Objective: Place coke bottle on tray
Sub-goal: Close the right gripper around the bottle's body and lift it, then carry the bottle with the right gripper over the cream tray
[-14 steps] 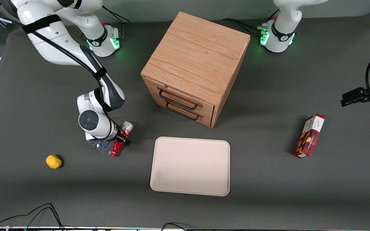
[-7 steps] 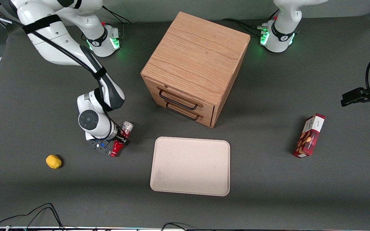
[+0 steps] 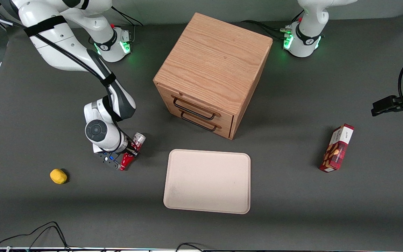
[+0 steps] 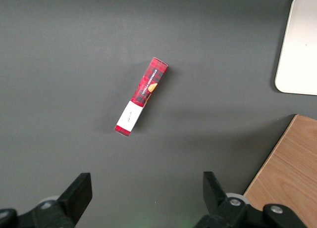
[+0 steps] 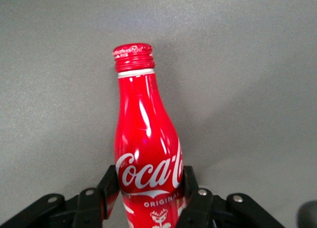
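The gripper holds the coke bottle tilted, near the tray.

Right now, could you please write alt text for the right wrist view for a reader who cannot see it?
A red Coke bottle with white script logo is clamped at its body between the black fingers of the pincer, over a plain grey table.

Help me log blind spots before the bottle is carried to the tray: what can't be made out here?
- Front view: the tool and wrist cover much of the coke bottle; whether it touches the table is unclear.
- Right wrist view: the bottle's base is cut off by the edge; the tray is absent.
- Front view: print on the snack box is too small.
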You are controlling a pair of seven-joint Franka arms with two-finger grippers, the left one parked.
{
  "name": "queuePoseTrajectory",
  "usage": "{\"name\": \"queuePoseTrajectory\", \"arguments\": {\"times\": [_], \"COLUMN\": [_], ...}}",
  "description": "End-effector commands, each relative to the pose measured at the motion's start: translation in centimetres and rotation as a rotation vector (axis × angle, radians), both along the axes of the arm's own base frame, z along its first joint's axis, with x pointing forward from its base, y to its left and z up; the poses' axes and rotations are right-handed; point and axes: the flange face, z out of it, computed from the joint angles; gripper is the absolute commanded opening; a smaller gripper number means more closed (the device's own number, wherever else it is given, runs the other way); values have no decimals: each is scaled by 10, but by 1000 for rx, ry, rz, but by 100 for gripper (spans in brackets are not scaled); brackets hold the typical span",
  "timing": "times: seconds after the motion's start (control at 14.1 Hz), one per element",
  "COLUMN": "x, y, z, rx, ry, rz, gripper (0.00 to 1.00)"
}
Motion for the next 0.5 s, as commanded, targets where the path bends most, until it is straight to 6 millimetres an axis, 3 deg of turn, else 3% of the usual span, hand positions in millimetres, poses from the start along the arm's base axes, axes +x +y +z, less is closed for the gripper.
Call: {"name": "queuePoseTrajectory", "arguments": {"times": [0.0,0.21,0.43], "x": [-4,1,8], "y": [-5,-17,-31], "z": [19,77,165], "rx": [-16,-37,-41], "ry": [-27,-17,81], "rz": [-5,6,39], "gripper": [0,0,0]}}
